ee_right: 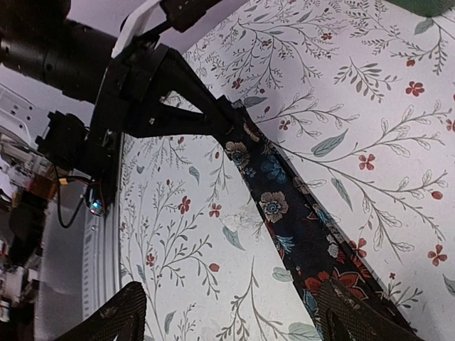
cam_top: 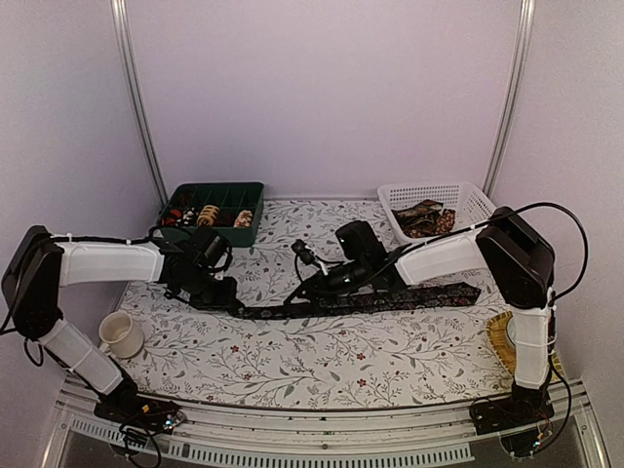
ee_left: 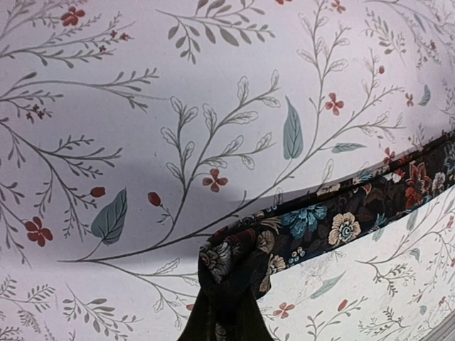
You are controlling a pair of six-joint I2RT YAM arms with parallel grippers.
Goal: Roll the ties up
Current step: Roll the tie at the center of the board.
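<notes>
The tie (ee_left: 334, 227) runs off the left wrist view's edge; what fills the tray (cam_top: 214, 186) is indistinct.

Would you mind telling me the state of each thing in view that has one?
Tie on the table, unrolled, lying flat, left end pinched.
Left gripper, shut on that tie's end.
Right gripper, open, holding nothing.
Rolled ties, coiled, sitting in the tray.
Loose ties, unrolled, heaped in the basket.
Mug, upright.

dark floral tie (ee_right: 284, 213) ran diagonally across the flowery tablecloth (ee_right: 370, 92), far end pinched in the left gripper (ee_right: 233, 122), right gripper (ee_right: 231, 302) gaping wide.
</notes>
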